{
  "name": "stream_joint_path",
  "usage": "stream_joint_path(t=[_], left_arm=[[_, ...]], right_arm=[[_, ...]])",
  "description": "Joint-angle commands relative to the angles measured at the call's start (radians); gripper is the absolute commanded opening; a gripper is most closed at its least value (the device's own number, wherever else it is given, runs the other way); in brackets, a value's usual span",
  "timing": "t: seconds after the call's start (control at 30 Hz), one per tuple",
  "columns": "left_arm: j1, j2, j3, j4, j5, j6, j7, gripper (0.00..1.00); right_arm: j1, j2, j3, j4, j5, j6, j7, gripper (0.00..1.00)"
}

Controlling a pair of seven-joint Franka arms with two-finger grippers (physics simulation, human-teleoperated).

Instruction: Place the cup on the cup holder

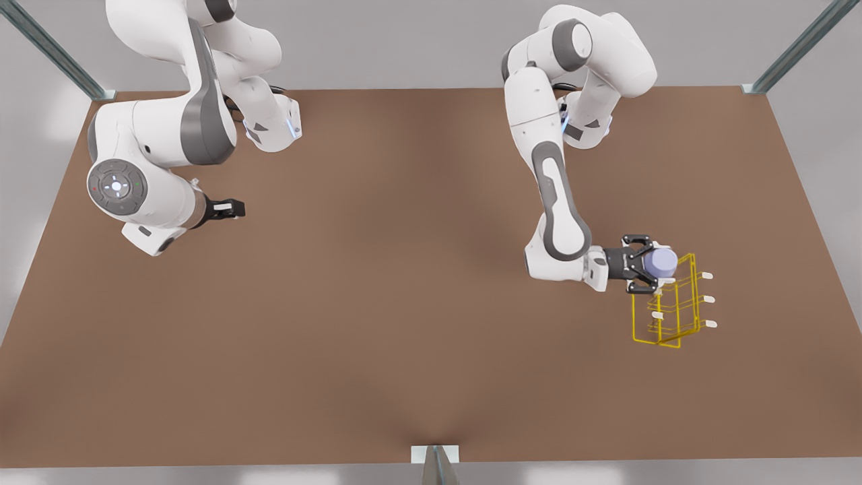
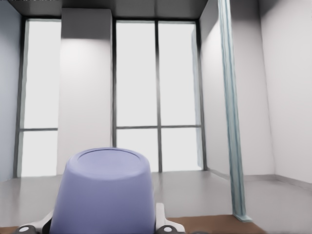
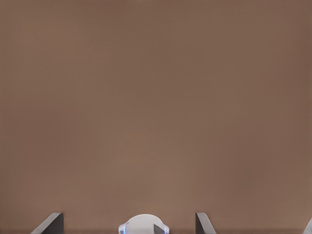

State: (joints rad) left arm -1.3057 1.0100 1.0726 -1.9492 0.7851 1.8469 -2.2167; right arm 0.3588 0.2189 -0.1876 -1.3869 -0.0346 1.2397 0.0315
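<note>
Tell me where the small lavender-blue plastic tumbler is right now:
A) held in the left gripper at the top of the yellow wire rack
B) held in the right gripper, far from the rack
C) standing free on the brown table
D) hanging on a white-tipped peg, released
A: the left gripper is shut on the lavender-blue tumbler at the yellow wire rack; the right gripper waits apart over the brown table.

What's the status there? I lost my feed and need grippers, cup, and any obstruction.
Left gripper shut on the cup, at the cup holder, far corner. Right gripper waits over bare table, fingers apart. Nothing in the way.
</note>
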Motion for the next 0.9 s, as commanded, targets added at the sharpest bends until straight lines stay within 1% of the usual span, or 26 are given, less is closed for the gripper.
stream_joint_path(t=[0.0, 0.2, 0.33, 0.37, 0.4, 0.5, 0.53, 0.57, 0.6, 0.63, 0.67, 0.7, 0.73, 0.77, 0.8, 0.83, 0.87], left_arm=[[0.005, -0.001, -0.005, -0.008, -0.001, 0.014, 0.057, 0.84], [0.046, -0.005, -0.016, -0.030, -0.001, 0.026, 0.052, 0.84], [0.079, -0.005, -0.051, -0.030, -0.001, 0.026, 0.008, 0.85], [0.089, -0.005, -0.066, -0.030, -0.001, 0.028, -0.005, 0.90], [0.092, -0.005, -0.071, -0.028, -0.001, 0.028, -0.005, 1.00], [0.092, -0.024, -0.071, -0.030, -0.001, 0.025, -0.005, 1.00], [0.086, -0.047, -0.071, -0.030, -0.001, 0.011, -0.003, 1.00], [0.060, -0.157, -0.072, -0.031, -0.001, -0.060, 0.052, 1.00], [0.007, -0.304, -0.072, -0.018, -0.053, -0.176, 0.210, 1.00], [-0.046, -0.410, -0.060, 0.084, -0.234, -0.291, 0.461, 1.00], [-0.049, -0.416, -0.020, 0.321, -0.473, -0.489, 0.796, 1.00], [-0.023, -0.416, 0.029, 0.577, -0.656, -0.729, 1.211, 1.00], [0.040, -0.418, 0.027, 0.749, -0.792, -0.868, 1.458, 1.00], [0.146, -0.427, 0.020, 0.844, -0.889, -0.916, 1.725, 1.00], [0.385, -0.519, -0.211, 0.949, -0.900, -0.945, 2.113, 1.00], [0.549, -0.595, -0.436, 0.954, -0.853, -0.931, 2.216, 1.00], [0.851, -0.652, -0.858, 0.941, -0.710, -0.901, 2.389, 1.00]], right_arm=[[0.000, -0.001, -0.001, 0.000, -0.001, 0.000, -0.002, 1.00], [0.000, 0.002, 0.000, -0.001, 0.001, 0.000, -0.002, 1.00], [0.000, 0.002, -0.001, -0.001, 0.001, 0.000, -0.002, 1.00], [0.000, 0.002, -0.001, -0.001, 0.001, 0.000, -0.002, 1.00], [0.000, 0.002, -0.001, -0.001, 0.001, 0.000, -0.002, 1.00], [0.000, 0.002, 0.000, -0.001, 0.001, 0.000, -0.002, 1.00], [0.000, 0.002, -0.001, -0.001, 0.001, 0.000, -0.002, 1.00], [0.000, 0.002, 0.000, -0.001, 0.001, 0.000, -0.002, 1.00], [0.000, 0.002, 0.000, -0.001, 0.001, 0.000, -0.004, 1.00], [0.000, 0.002, -0.001, -0.001, 0.001, 0.000, -0.004, 1.00], [0.000, 0.002, -0.001, -0.001, 0.001, 0.000, -0.004, 1.00], [0.000, 0.002, -0.001, -0.001, 0.001, 0.000, -0.004, 1.00], [0.000, 0.002, 0.000, -0.001, 0.001, 0.000, -0.004, 1.00], [0.000, 0.002, -0.001, -0.001, 0.001, 0.000, -0.005, 1.00], [0.000, 0.002, -0.001, -0.001, 0.001, 0.001, -0.010, 1.00], [-0.001, 0.002, -0.001, 0.002, 0.001, 0.003, -0.012, 1.00], [-0.001, 0.002, -0.003, 0.009, -0.001, 0.006, -0.025, 1.00]])
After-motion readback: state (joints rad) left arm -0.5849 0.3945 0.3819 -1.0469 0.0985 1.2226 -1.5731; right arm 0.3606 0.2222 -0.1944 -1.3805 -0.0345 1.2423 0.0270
